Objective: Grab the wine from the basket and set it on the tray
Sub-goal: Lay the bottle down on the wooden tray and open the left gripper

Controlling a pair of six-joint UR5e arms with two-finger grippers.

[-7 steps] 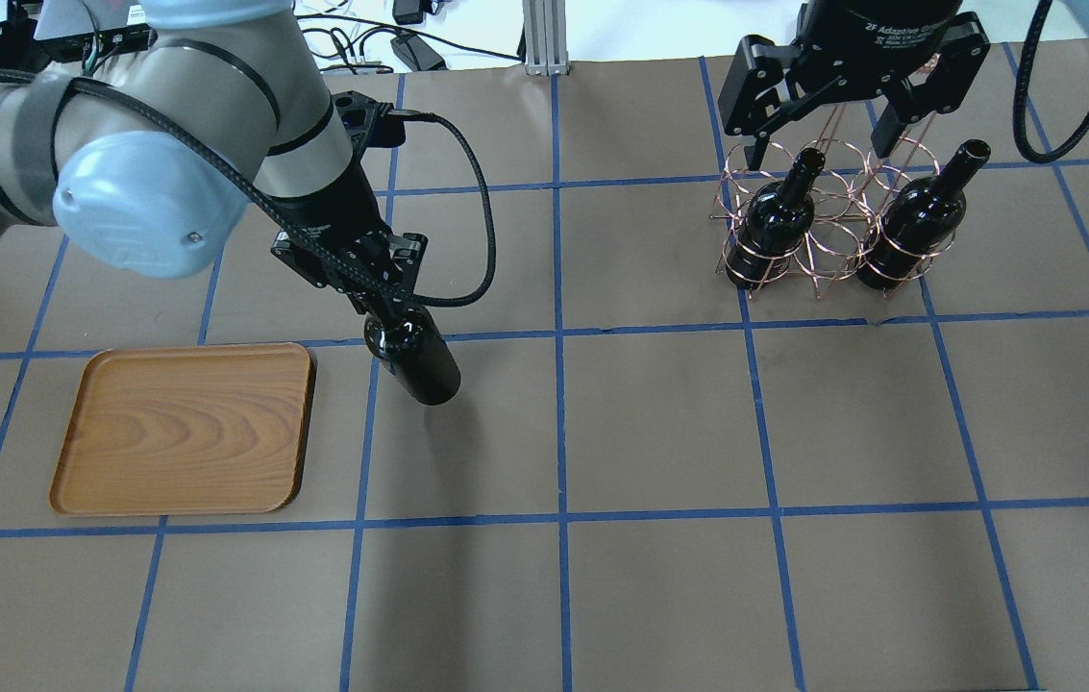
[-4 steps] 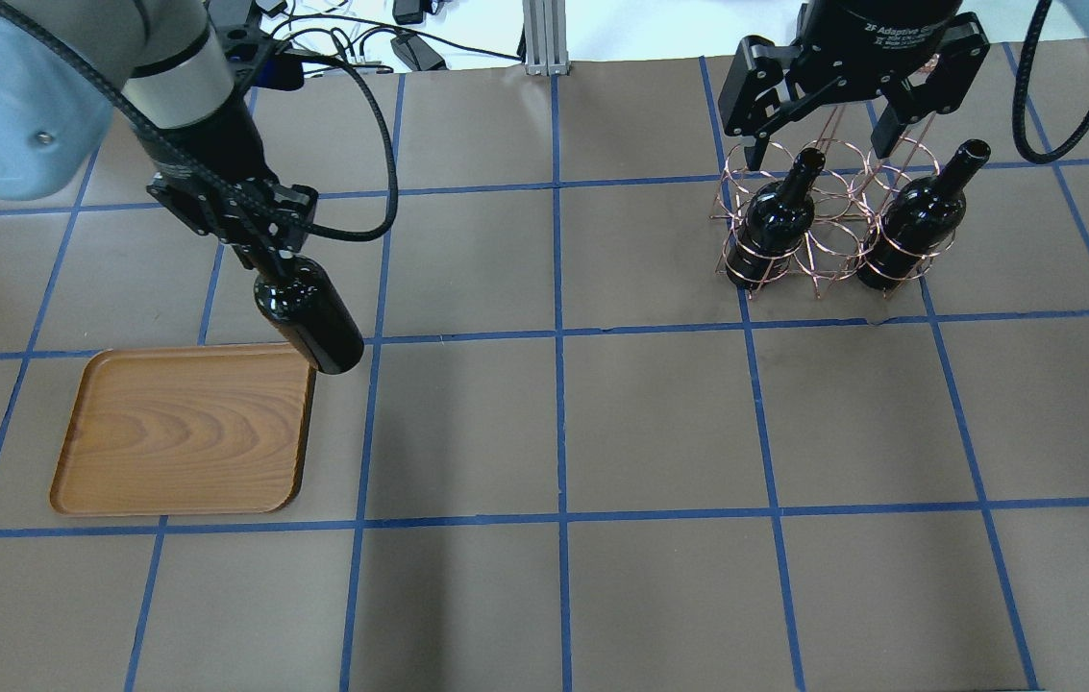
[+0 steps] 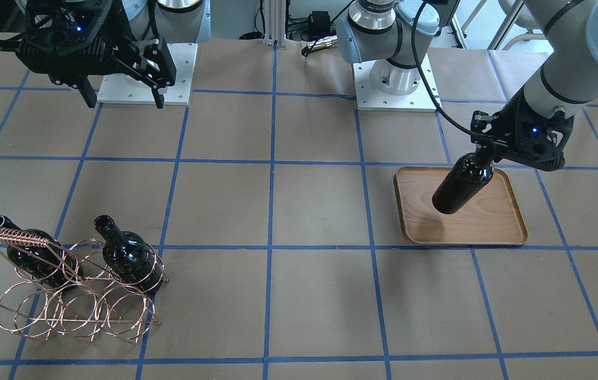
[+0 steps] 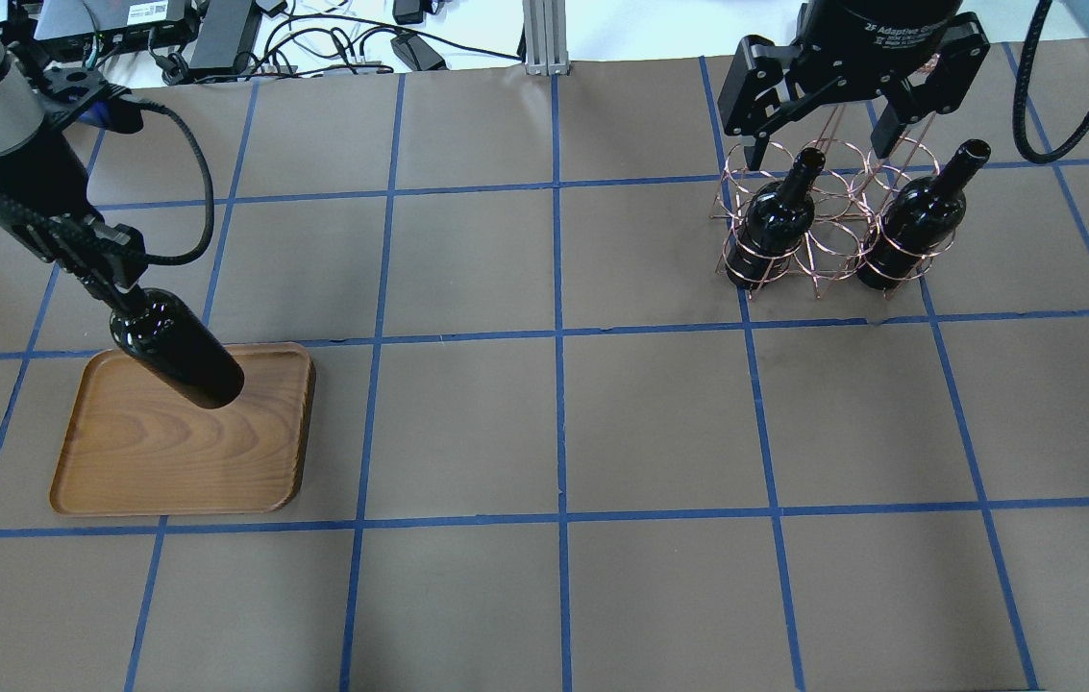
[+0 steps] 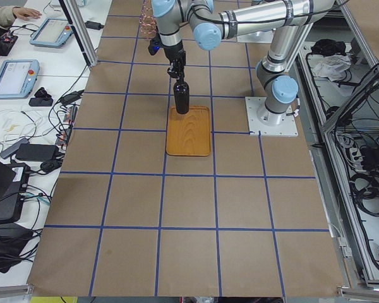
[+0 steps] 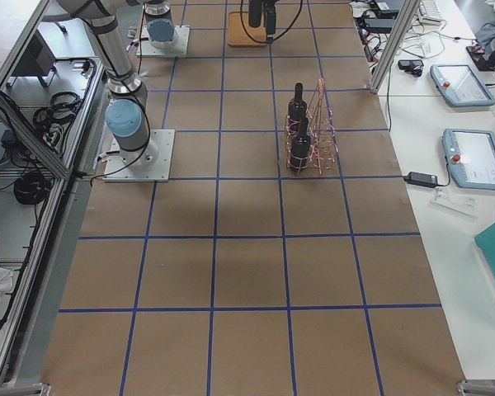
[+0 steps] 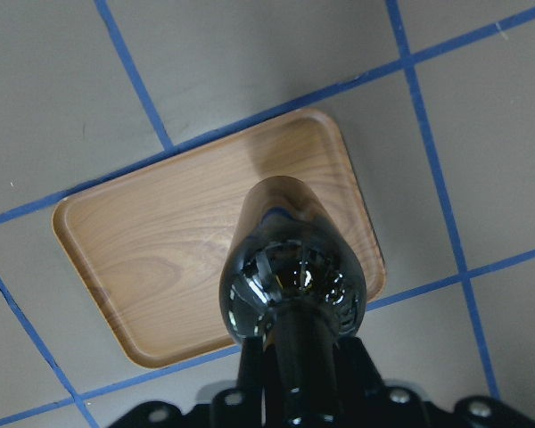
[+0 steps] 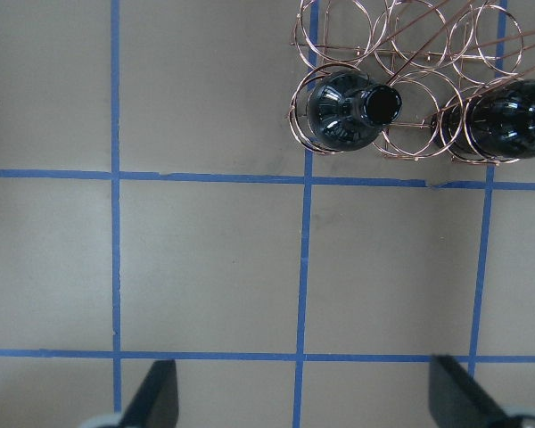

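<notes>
L claw (image 4: 119, 291) pinching wine (image 4: 181, 354) by neck, over tray (image 4: 169, 461) — R claw (image 3: 124, 101) spread, apart from basket (image 4: 813, 252).

In my overhead view the tray (image 4: 169, 461) lies at lower left, with the wine (image 4: 177, 351) hanging from the left gripper (image 4: 116, 288) over its upper edge. At upper right stands the basket (image 4: 818, 231), a bottle (image 4: 779, 216) in its left end, a second bottle (image 4: 919, 226) in its right end, and the right gripper (image 4: 823, 152) above.
</notes>
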